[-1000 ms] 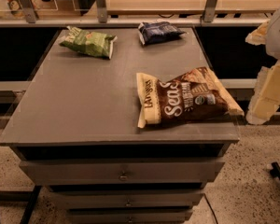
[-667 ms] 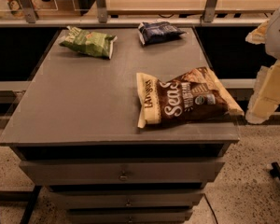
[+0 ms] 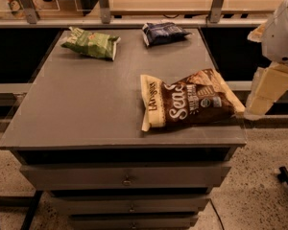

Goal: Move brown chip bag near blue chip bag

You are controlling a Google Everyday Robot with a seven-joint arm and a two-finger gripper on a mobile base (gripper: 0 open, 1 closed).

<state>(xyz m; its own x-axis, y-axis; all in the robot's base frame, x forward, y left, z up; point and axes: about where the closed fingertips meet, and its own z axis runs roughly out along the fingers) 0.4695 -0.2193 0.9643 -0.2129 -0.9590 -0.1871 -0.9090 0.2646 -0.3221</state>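
The brown chip bag (image 3: 189, 99) lies flat at the front right of the grey cabinet top (image 3: 86, 104), its cream-yellow end to the left. The blue chip bag (image 3: 163, 33) lies at the back edge, right of centre, well apart from the brown bag. My gripper (image 3: 260, 102) hangs at the right edge of the view, just off the cabinet's right side, close to the brown bag's right end and holding nothing that I can see. The white arm (image 3: 283, 30) rises above it.
A green chip bag (image 3: 91, 43) lies at the back left of the top. A wooden counter with metal posts (image 3: 104, 4) runs behind the cabinet. Drawers (image 3: 127, 178) face the front, above a speckled floor.
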